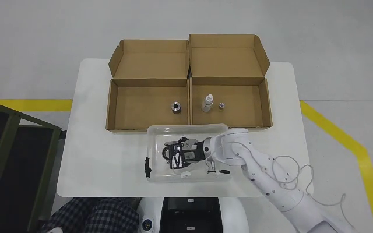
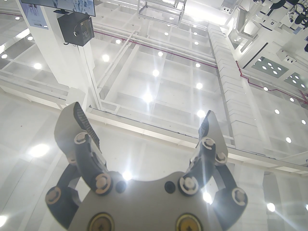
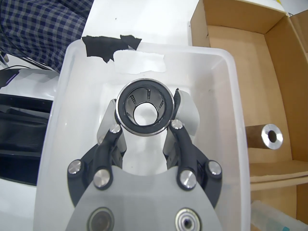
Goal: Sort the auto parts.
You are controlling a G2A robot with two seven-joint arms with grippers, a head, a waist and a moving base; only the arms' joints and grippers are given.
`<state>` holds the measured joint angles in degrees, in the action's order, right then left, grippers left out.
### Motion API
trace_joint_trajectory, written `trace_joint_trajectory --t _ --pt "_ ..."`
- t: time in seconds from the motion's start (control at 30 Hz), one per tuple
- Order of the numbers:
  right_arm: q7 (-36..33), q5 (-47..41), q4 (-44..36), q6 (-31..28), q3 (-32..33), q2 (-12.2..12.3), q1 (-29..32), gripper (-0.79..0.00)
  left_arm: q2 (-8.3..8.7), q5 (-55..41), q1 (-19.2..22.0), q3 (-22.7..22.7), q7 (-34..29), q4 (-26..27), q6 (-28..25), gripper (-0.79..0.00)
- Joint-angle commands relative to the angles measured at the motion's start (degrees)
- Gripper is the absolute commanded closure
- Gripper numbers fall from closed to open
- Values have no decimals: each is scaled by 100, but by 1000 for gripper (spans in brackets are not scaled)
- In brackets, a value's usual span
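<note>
My right gripper (image 3: 144,111) is shut on a black linear bearing (image 3: 145,108), a hollow sleeve with ball rows inside, held above the floor of the clear plastic bin (image 3: 231,92). In the top view the right gripper (image 1: 175,154) sits inside the clear bin (image 1: 224,129) near its left half. A metal bushing (image 1: 175,106) stands in the left cardboard box (image 1: 116,108); that bushing (image 3: 264,137) lies just past the bin wall. A small white bottle (image 1: 207,103) and a small metal part (image 1: 222,105) stand in the right cardboard box (image 1: 263,105). My left gripper (image 2: 142,123) is open, pointing at the ceiling.
Black tape (image 3: 105,45) is stuck on the bin's left rim. Both boxes have lids folded back at the table's far side. A dark rack (image 1: 23,169) stands left of the white table (image 1: 87,151). A person in checked cloth (image 3: 41,15) sits near the table's front edge.
</note>
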<state>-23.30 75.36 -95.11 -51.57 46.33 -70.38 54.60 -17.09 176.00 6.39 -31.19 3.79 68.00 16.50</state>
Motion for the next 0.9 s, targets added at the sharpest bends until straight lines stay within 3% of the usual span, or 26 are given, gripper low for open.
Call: trace_joint_trajectory --t 0.0,0.47,0.87 --pt "22 -70 -165 -4 158 41 70 0 0 0 0 0 0 0 0 -785" --pt "144 -561 -1179 -155 1185 295 488 0 0 0 0 0 0 0 0 -785" --pt "264 -704 -1909 -165 1661 408 561 0 0 0 0 0 0 0 0 -785"
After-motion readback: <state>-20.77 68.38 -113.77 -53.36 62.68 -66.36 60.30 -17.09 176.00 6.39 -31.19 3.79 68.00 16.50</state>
